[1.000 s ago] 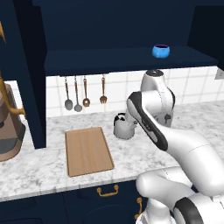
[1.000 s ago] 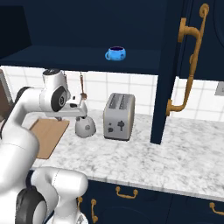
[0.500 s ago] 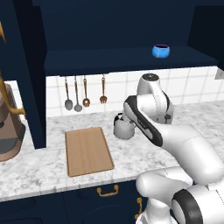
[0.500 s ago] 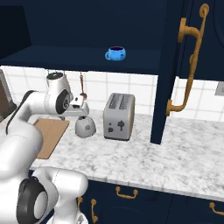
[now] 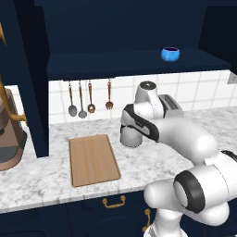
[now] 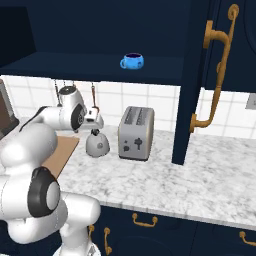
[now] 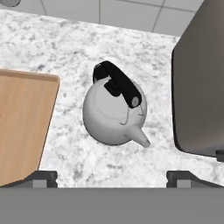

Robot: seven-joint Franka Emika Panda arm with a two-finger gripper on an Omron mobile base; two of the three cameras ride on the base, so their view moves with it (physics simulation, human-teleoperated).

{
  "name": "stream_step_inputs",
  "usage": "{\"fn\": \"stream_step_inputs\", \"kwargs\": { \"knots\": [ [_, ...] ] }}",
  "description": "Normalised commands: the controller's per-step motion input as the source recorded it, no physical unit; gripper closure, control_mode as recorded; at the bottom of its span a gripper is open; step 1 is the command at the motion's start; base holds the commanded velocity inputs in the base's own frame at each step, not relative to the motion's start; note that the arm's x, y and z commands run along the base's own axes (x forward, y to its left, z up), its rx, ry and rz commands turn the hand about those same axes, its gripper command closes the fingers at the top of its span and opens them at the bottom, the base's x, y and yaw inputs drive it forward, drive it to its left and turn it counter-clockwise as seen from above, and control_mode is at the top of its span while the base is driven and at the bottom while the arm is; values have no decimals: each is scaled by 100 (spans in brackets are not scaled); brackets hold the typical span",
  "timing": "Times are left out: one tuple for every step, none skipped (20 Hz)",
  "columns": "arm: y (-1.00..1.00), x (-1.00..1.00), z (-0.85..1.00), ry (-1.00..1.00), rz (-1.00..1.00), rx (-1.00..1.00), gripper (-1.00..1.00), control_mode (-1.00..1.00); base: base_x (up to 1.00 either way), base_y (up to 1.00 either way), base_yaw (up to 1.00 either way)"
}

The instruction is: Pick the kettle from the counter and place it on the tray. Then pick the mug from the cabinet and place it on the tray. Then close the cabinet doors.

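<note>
Hovering my gripper [image 7: 111,176] wide open and empty above the kettle [image 7: 114,107] on the counter [image 5: 152,162].
From my left base camera the arm hides only the top of the kettle; my hand camera shows it whole, between the tray [image 7: 22,122] and toaster [image 6: 135,133], touching neither. Mug [image 6: 132,61] sits on the cabinet [image 6: 90,67] shelf. Since a second ago my arm has swung lower over the kettle.

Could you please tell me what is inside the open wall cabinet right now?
A blue mug stands alone on the cabinet's dark shelf. The dark upper interior shows nothing more; its far left end is in frame.
</note>
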Motion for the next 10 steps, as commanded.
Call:
{"fn": "stream_step_inputs", "kwargs": {
  "knots": [
    [0, 48, -6, 2, 0, 0, -100, -100, 0, 0, 0],
    [0, 46, -4, 2, 0, 0, -100, -100, 0, 0, 0],
    [0, 44, -8, 3, 0, 0, -100, -100, 0, 0, 0],
    [0, 45, -14, 3, 0, 0, -100, -100, 0, 0, 0],
    [0, 46, -17, 3, 0, 0, -100, -100, 0, 0, 0],
    [0, 44, -26, 2, 0, 0, -100, -100, 0, 0, 0],
    [0, 42, -29, 1, 0, 0, -100, -100, 0, 0, 0],
    [0, 41, -32, 1, 0, 0, -100, -100, 0, 0, 0],
    [0, 38, -34, 0, 0, 0, -100, -100, 0, 0, 0],
    [0, 36, -36, 1, 0, -1, -100, -100, 0, 0, 0]
  ]
}}
